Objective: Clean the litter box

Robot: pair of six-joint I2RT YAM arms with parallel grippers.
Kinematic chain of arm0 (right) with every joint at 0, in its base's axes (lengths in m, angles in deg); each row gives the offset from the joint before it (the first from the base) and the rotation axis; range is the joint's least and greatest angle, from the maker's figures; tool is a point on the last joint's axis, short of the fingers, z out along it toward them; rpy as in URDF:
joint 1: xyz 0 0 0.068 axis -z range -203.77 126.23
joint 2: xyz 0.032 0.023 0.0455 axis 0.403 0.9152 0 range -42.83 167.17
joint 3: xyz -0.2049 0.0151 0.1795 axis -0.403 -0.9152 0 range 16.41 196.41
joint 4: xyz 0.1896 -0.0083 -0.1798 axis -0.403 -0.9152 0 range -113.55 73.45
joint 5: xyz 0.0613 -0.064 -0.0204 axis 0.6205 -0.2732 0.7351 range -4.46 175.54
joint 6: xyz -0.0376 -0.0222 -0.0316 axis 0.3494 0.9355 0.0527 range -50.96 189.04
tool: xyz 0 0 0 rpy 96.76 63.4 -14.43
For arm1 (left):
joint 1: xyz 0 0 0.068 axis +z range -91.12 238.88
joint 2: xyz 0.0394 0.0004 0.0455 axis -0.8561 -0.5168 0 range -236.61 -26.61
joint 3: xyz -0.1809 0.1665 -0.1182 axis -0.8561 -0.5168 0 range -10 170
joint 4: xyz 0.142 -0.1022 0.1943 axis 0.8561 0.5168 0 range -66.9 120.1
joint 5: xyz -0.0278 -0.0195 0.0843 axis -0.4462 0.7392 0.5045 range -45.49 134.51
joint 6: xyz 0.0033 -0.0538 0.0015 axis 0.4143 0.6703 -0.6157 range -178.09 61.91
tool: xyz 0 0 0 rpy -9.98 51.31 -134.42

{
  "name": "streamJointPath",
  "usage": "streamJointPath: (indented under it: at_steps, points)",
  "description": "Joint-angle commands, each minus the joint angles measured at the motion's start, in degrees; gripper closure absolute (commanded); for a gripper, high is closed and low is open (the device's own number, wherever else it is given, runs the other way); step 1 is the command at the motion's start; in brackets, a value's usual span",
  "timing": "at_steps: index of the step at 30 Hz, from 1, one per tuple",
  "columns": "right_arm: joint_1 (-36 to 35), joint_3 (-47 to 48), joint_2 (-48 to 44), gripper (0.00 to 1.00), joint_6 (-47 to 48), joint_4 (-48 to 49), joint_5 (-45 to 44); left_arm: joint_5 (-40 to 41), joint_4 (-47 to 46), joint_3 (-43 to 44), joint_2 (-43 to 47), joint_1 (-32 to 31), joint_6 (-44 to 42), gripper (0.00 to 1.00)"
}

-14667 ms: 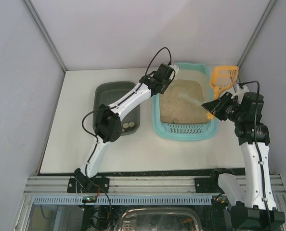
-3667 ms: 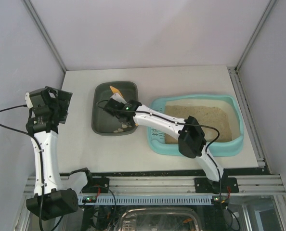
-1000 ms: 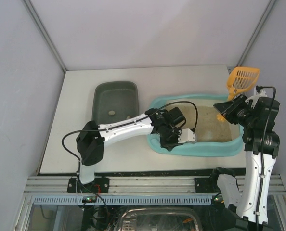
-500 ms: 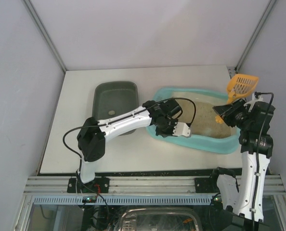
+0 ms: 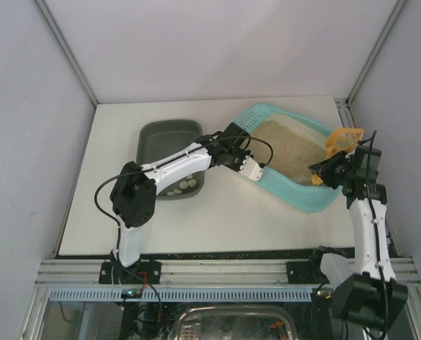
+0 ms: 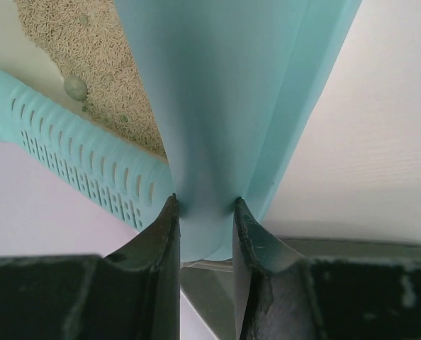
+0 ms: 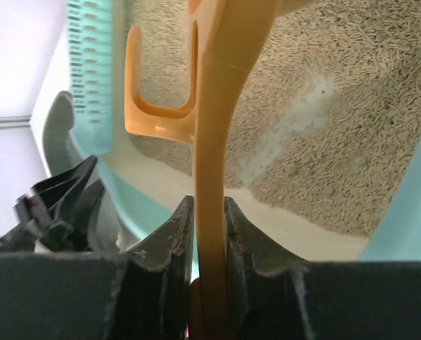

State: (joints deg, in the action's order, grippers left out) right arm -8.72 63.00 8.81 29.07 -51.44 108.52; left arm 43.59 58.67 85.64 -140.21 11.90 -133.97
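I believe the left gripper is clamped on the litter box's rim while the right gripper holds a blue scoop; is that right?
Not quite: the scoop is orange, not blue, as the right wrist view shows. The rest holds: the left gripper is clamped on the litter box rim, and the right gripper holds the scoop.

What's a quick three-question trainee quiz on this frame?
1. True or false: the left fingers are clamped on the rim of the litter box.
2. What do the right fingers hold? A: orange scoop. B: brush. C: nothing.
3. Where do the pale clumps lie?

Key: 1 true. 2 A. 3 in the grey tub, beside the litter box.
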Motion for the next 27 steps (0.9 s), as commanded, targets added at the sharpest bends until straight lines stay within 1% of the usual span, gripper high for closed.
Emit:
streamJointPath:
  at_steps: [1,6,8,12,13,14,15,16,17,19,20,21,22,24,25,26,27]
  points:
    - [-3.58,2.49,7.36,1.0,1.5,6.78,-6.17,4.91,-8.36,1.04,1.14,2.62,-3.56,1.0]
    - [-14.03,7.13,12.93,1.0,4.2,9.99,-17.96,3.09,-11.38,2.8,0.44,7.06,1.53,1.0]
    - [-16.84,10.15,17.08,1.0,5.78,10.07,-21.37,2.21,-13.49,2.85,0.4,8.82,3.23,1.0]
    - [-17.9,13.84,24.66,1.0,7.2,11.3,-21.74,-3.37,-13.82,5.97,0.14,12.64,8.43,1.0]
    - [-18.06,14.67,26.18,1.0,7.22,11.03,-21.27,-5.74,-13.07,7.61,0.18,13.82,11.44,0.99]
    - [-18.42,15.15,27.31,1.0,7.18,10.78,-21.08,-9.58,-11.83,9.41,0.43,15.26,15.32,0.94]
    - [-18.78,15.57,28.43,1.0,7.02,10.61,-20.96,-14.13,-10.74,11.63,0.67,16.87,20.35,0.67]
    - [-19.16,16.0,29.41,1.0,6.81,10.66,-20.24,-19.45,-10.25,13.5,1.12,18.54,26.09,0.13]
    - [-19.5,16.85,30.34,1.0,6.67,10.41,-19.43,-24.24,-10.62,14.51,1.74,21.49,31.71,0.01]
    - [-20.31,19.68,32.25,1.0,6.27,8.72,-18.69,-33.46,-13.6,14.82,4.09,25.35,42.62,0.0]
    - [-20.61,21.22,33.37,1.0,5.96,8.1,-17.25,-36.66,-16.4,15.24,4.92,27.15,50.08,0.0]
    - [-20.93,22.6,34.07,1.0,5.69,7.86,-15.81,-38.17,-20.75,16.35,5.15,29.26,61.38,0.0]
    - [-21.28,23.56,34.57,1.0,5.27,7.95,-14.13,-37.81,-23.72,18.39,4.85,31.35,72.15,0.0]
    - [-21.74,25.37,35.54,1.0,4.29,8.12,-9.93,-37.57,-27.15,24.4,2.62,35.28,89.42,0.0]
    - [-21.92,26.22,36.05,1.0,3.69,7.74,-8.42,-36.0,-28.46,27.61,1.13,36.77,96.85,0.0]
    - [-21.98,27.17,36.7,1.0,3.03,6.98,-7.11,-33.72,-32.84,27.36,0.87,38.14,104.81,0.0]
    - [-22.06,28.22,37.38,1.0,2.7,6.24,-5.95,-30.91,-40.83,23.25,1.97,39.17,111.71,0.0]
